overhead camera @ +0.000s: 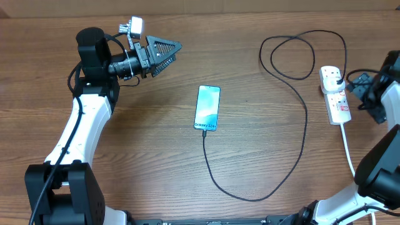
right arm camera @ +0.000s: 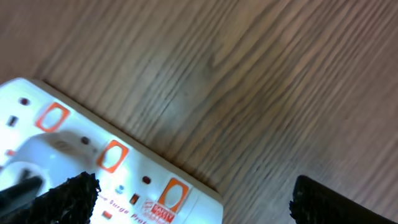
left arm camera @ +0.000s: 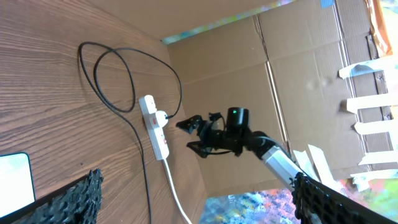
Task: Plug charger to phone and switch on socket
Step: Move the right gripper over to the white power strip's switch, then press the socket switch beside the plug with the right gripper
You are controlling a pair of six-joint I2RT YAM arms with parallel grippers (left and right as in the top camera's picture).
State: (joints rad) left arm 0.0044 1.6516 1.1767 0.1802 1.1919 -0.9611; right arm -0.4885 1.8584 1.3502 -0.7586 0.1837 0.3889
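Note:
The phone lies flat mid-table with its light blue screen up; a corner of it shows in the left wrist view. The black charger cable meets the phone's near edge, curves right and loops up to the white plug seated in the white socket strip. The strip also shows in the left wrist view and in the right wrist view. My right gripper is open and empty, hovering just beside the strip's end. My left gripper is open and empty, raised far left of the phone.
The strip's thick white cord runs toward the near right edge. A cardboard wall stands behind the table's right side. The black cable crosses the wood between the phone and the strip.

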